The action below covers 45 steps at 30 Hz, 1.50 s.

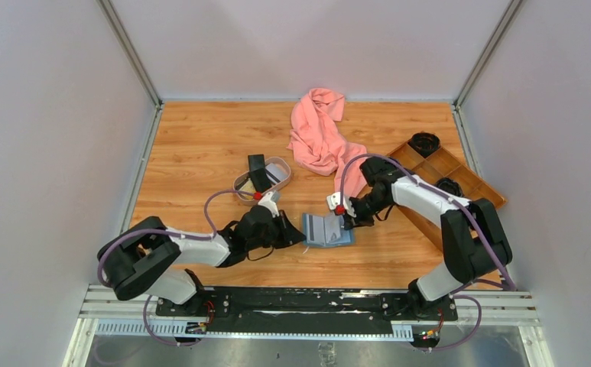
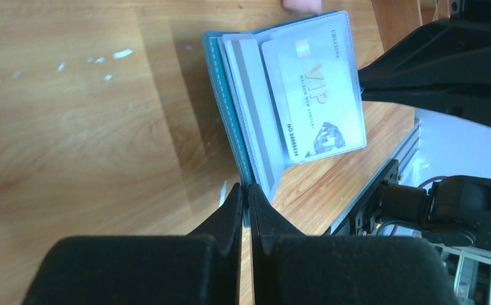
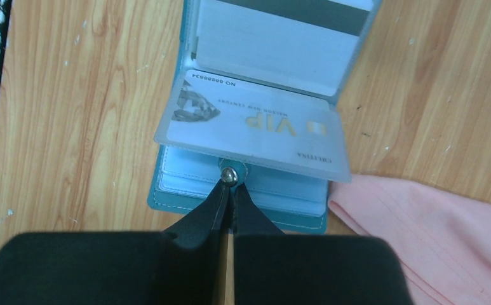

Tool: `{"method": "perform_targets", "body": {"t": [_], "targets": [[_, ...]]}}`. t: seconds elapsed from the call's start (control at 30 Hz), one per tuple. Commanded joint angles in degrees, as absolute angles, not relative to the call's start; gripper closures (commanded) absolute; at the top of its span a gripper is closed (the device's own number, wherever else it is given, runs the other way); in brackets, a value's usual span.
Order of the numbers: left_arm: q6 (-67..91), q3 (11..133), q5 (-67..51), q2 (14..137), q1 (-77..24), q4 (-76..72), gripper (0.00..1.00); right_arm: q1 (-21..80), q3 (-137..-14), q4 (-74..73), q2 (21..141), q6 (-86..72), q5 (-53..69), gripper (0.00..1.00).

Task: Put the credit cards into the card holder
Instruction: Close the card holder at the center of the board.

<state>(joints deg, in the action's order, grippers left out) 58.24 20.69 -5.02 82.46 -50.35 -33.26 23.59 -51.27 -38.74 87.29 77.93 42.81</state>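
Between left claw (image 2: pixel 246 190) and right claw (image 3: pixel 228 182), open card holder (image 1: pixel 327 230).

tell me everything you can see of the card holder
The card holder is a small teal bifold, leather-like, lying open on the wooden table between the arms. Inside are lighter blue pockets and clear sleeves fanned up; one sleeve holds a pale VIP card, another a card with a grey stripe. A tab with a metal snap sticks out of one side. The left gripper is shut on a cover edge, the right gripper shut at the tab.
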Motion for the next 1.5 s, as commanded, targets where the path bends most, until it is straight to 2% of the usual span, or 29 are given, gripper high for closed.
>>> {"method": "perform_targets", "body": {"t": [0.0,0.4,0.8,1.47], "targets": [[60.46,16.54,-0.10,77.11,-51.26,-35.24,1.00,22.32,-53.61,-40.78,88.59,75.50,49.97,1.00],[61.99,12.92,2.29,71.94,-53.35,-35.09,1.00,22.60,-58.71,-42.44,91.85,65.96,56.70,0.96],[59.09,20.04,0.46,71.73,-55.67,-31.96,1.00,26.27,-64.17,-45.30,98.54,57.73,58.79,0.95],[56.38,37.32,-2.64,94.02,-57.92,-28.79,1.00,21.65,-67.22,-45.95,104.73,48.43,59.73,0.86]]}}
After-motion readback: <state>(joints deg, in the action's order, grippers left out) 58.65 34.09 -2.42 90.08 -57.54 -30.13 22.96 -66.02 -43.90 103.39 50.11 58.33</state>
